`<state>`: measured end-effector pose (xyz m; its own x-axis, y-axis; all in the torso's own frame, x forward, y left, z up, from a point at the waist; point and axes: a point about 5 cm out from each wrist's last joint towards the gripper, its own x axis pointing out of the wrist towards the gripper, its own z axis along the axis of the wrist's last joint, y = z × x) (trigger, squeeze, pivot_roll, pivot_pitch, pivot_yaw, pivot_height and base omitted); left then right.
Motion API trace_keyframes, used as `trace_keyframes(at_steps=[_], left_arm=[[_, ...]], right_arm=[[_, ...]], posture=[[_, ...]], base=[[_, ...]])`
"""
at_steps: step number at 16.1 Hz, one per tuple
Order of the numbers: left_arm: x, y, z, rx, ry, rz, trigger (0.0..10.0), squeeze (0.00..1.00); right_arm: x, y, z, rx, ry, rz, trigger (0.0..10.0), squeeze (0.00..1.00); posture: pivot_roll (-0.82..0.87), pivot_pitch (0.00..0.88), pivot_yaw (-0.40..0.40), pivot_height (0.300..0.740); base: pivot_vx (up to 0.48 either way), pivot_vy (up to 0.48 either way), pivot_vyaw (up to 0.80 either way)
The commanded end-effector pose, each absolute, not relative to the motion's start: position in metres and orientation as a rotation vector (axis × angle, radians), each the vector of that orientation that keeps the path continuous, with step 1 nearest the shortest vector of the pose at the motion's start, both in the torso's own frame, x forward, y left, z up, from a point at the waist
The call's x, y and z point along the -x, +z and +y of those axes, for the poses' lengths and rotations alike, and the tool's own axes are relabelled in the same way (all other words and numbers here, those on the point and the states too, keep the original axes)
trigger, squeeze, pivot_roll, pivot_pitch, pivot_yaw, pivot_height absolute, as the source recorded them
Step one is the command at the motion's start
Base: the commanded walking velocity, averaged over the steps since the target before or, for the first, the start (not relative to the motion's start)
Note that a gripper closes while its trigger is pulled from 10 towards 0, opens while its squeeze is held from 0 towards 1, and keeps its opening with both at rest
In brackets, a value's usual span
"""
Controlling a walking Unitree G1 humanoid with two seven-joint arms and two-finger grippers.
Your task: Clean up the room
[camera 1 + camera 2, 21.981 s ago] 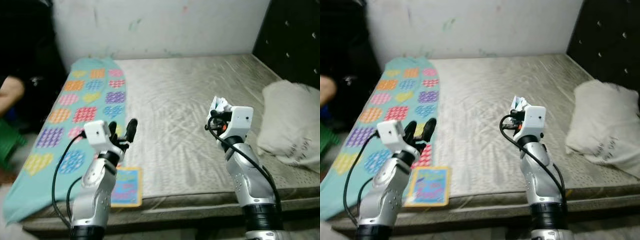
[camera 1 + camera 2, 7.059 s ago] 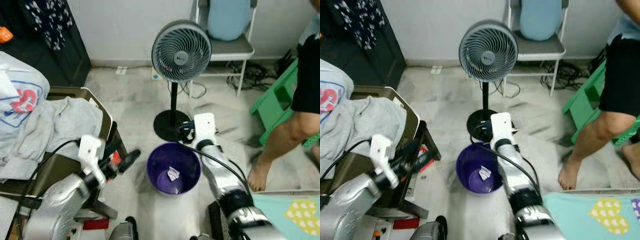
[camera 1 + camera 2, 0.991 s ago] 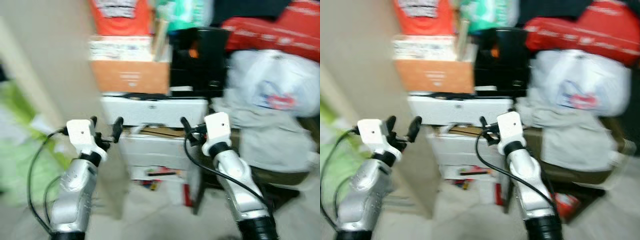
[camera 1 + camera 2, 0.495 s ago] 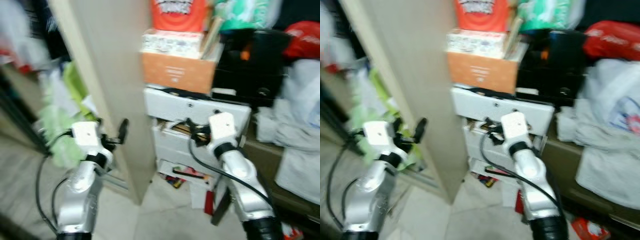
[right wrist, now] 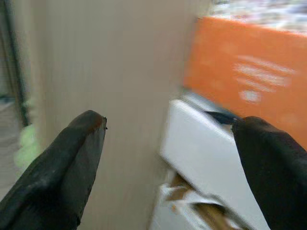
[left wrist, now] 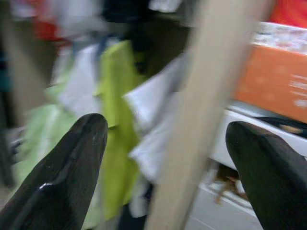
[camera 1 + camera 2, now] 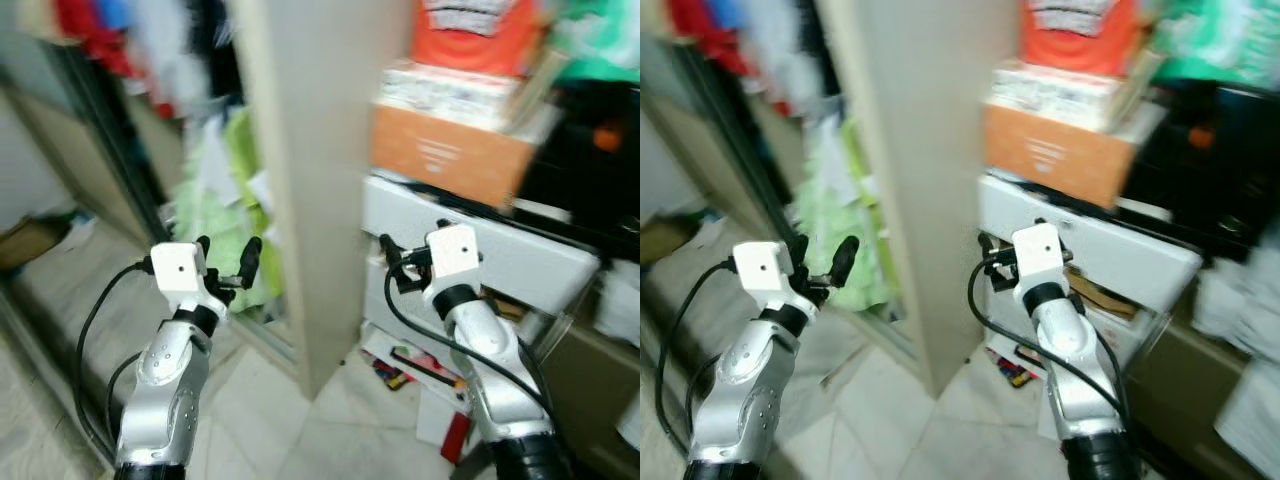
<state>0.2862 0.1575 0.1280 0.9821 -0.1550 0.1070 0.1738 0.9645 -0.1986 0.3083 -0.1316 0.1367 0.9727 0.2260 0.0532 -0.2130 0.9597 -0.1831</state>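
Left tool [image 7: 227, 254]: fingers apart, empty, raised before green clothes [image 7: 215, 215].
Right tool [image 5: 168, 158]: fingers apart, empty, facing orange box [image 7: 450, 155].

Motion blur is smearing everything in the head views, worst toward twelve and three o'clock. Even indoor light is falling softly, no glare showing. Wrist views are running hazy, the background swimming out of focus.
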Motion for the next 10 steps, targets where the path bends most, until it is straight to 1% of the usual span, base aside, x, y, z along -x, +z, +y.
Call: trace_keyframes(at_steps=[1,4,6,10], left_arm=[[-0.2860,0.1279,0.1613,0.196,-0.147,-0.088,10.0,0.00],[-0.2861,0.1276,0.1609,0.195,-0.143,-0.087,10.0,0.00],[-0.2862,0.1275,0.1606,0.196,-0.139,-0.086,10.0,0.00],[-0.2865,0.1269,0.1600,0.197,-0.139,-0.083,10.0,0.00]], right_arm=[[-0.3090,0.1397,-0.1251,0.173,0.242,-0.085,10.0,0.00],[-0.3087,0.1396,-0.1253,0.174,0.243,-0.084,10.0,0.00],[-0.3087,0.1399,-0.1252,0.176,0.246,-0.086,10.0,0.00],[-0.3086,0.1393,-0.1241,0.181,0.253,-0.084,10.0,0.00]], posture=[[-0.02,0.000,0.020,0.740],[-0.02,0.000,0.021,0.740],[-0.02,0.000,0.018,0.740],[-0.02,0.000,0.017,0.740]], base=[[0.000,0.000,0.45],[0.000,0.000,0.00],[0.000,0.000,0.80],[0.000,0.000,0.55]])
